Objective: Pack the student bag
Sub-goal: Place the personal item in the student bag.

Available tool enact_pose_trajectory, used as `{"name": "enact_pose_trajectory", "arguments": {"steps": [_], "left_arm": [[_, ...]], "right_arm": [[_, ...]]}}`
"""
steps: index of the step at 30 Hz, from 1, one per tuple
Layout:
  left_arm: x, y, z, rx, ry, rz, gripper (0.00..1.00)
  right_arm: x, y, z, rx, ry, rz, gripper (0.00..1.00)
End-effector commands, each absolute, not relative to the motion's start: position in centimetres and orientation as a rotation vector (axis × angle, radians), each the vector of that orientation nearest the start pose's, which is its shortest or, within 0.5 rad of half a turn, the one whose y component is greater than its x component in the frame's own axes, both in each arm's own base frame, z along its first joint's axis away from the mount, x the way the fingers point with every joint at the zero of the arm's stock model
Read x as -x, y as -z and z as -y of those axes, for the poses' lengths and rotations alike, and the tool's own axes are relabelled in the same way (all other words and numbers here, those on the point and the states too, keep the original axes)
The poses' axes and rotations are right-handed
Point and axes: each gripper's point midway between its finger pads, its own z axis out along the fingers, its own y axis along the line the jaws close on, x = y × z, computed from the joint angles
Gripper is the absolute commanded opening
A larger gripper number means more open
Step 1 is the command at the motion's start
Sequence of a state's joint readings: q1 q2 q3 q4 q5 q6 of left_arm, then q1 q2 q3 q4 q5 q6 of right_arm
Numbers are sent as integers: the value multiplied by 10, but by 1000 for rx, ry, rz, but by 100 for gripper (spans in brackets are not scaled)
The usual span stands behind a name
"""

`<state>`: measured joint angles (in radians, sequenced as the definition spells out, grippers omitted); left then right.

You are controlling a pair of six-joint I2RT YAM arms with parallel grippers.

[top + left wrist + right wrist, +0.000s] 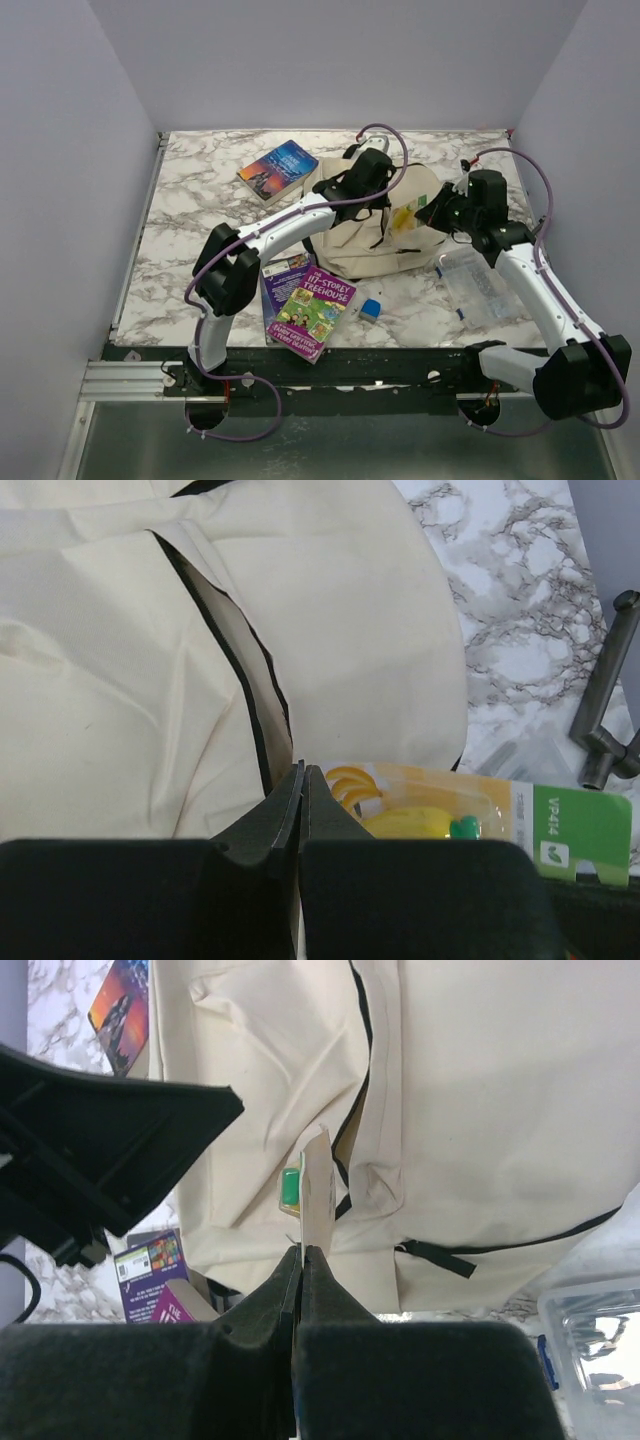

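The cream-beige student bag [350, 250] lies flat at the middle back of the table, with black zipper trim across it [120, 680] [500, 1110]. My left gripper [383, 200] is over the bag's top; its fingertips [300, 772] are shut on nothing, in the air. My right gripper [428, 213] reaches in from the right and is shut [302, 1252] on a yellow carded packet [405, 215] with a green label [575, 835]. The packet stands edge-on [318, 1190] above the bag, next to the left fingers.
A blue paperback [278, 170] lies behind the bag at the left. Two purple books [315, 312] and a small blue-white object [370, 308] lie in front of the bag. A clear plastic compartment box [480, 285] sits at the right [590, 1330].
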<state>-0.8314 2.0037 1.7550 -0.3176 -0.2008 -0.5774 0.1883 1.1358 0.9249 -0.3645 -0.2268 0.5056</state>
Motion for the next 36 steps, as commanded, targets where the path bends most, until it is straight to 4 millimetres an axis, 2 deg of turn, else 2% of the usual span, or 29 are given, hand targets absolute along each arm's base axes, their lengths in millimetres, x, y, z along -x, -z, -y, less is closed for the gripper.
{"name": "enact_pose_trajectory", "arguments": {"steps": [1,2,3,4,5,6,8,11,15,20,22,25,28,32,33,36], "left_arm": [[-393,-211,424,-221,663,-2138,0],[-394,-200,422,-212,626,-2185,0],[-395,-193,418,-189,580,-2235,11],[-396,-183,416,-166,548,-2280,31],[-393,-171,416,-156,532,-2323,39],[-389,-159,416,-148,529,-2358,43],[-383,-139,414,-101,524,-2410,48],[-381,-120,413,-41,509,-2455,55],[-377,-100,416,40,515,-2524,57],[-377,-85,433,161,617,-2609,59],[-379,-74,432,242,616,-2657,58],[-384,-68,429,308,615,-2679,53],[-391,-73,426,314,615,-2658,37],[-394,-79,428,260,644,-2631,4],[-393,-84,430,230,666,-2614,0],[-383,-93,440,112,779,-2568,0]], "right_arm": [[-343,-211,-106,-266,-575,-2168,1],[-345,-209,-100,-270,-526,-2172,0],[-346,-208,-93,-277,-479,-2172,0],[-346,-207,-88,-272,-444,-2172,1],[-346,-209,-86,-266,-431,-2163,0],[-345,-211,-85,-264,-426,-2150,1],[-344,-214,-85,-259,-431,-2140,0],[-342,-215,-87,-244,-448,-2136,1],[-338,-215,-90,-231,-463,-2140,0],[-332,-213,-93,-221,-491,-2148,1],[-330,-212,-94,-218,-493,-2150,1],[-328,-212,-94,-215,-495,-2150,0],[-327,-211,-95,-209,-507,-2150,1],[-328,-207,-101,-203,-542,-2162,1],[-328,-207,-104,-198,-559,-2165,1],[-331,-209,-113,-182,-622,-2166,0]]}}
